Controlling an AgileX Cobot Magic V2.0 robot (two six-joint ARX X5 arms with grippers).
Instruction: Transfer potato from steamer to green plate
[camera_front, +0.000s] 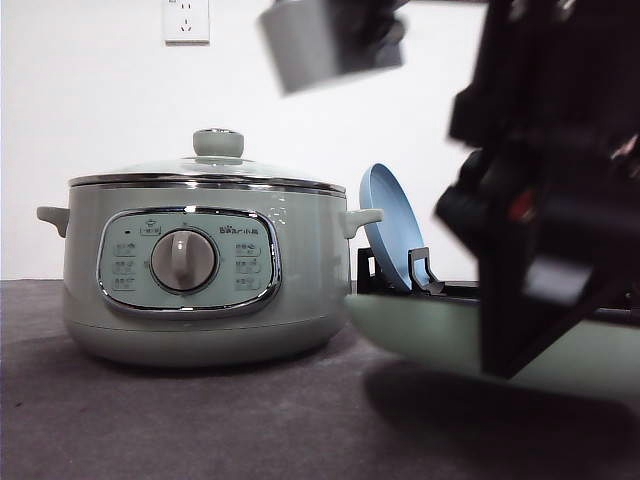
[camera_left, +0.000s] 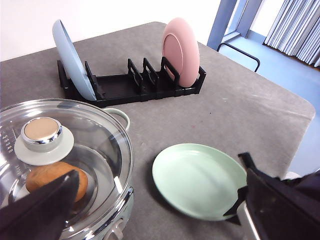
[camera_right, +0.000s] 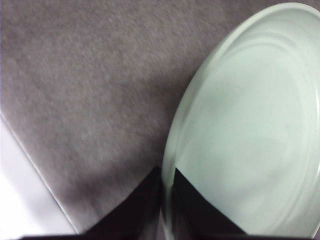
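**Sage-Green Steamer: Lid On, Plate Being Positioned**

Sage-green steamer (camera_front: 205, 270) fills the left-centre of the front view, glass lid (camera_left: 55, 160) seated. The green plate (camera_left: 199, 180) is held above the grey table at lower centre of the left wrist view. The potato (camera_left: 52, 179) sits under the lid, lower left.

Judgement: release the plate flat, then lift the lid by its knob (camera_left: 42, 131).

Right gripper (camera_right: 167, 200): nearly closed, pinching the plate rim. Left gripper (camera_left: 150, 210): spread wide, holding nothing.

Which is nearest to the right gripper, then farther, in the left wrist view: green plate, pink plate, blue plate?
From the right gripper:
1. green plate, its rim between the fingers.
2. pink plate, upright at the rack's near end.
3. blue plate, rack's far end, by the steamer.
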